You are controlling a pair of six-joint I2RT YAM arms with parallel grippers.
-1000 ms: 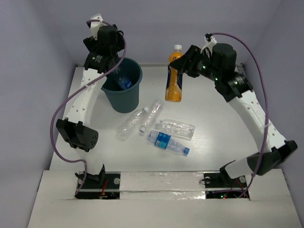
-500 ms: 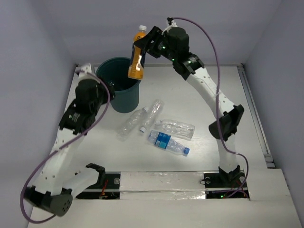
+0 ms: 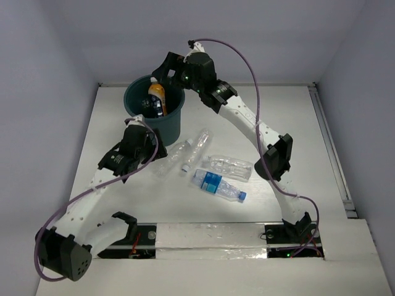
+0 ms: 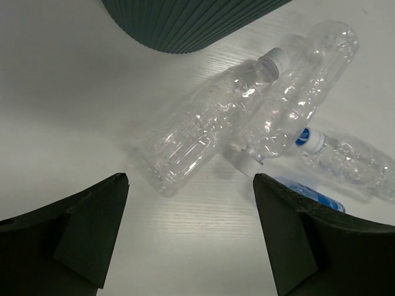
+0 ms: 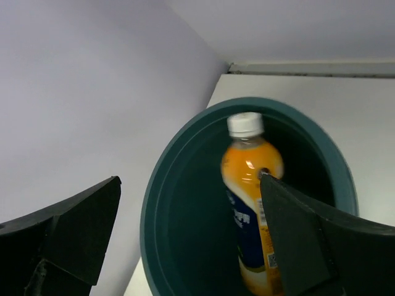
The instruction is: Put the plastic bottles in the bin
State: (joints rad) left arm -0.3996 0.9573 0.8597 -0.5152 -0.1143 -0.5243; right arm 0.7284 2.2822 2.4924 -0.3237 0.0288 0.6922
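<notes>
The dark teal bin stands at the back left. An orange bottle with a dark label sits cap-up inside it. My right gripper hangs open just above the rim, with the orange bottle below it and free of the jaws. Two clear bottles lie side by side in front of the bin. A third clear bottle and a blue-labelled one lie nearer. My left gripper is open and empty, well above the table, short of the nearest clear bottle.
The bin's ribbed wall rises just beyond the clear bottles in the left wrist view. The grey back wall stands close behind the bin rim. A raised strip runs along the table's right edge.
My right arm swung left with the orange bottle, reached over the bin and opened; the bottle now sits inside. My left arm came away from the bin and down toward the clear bottles.
</notes>
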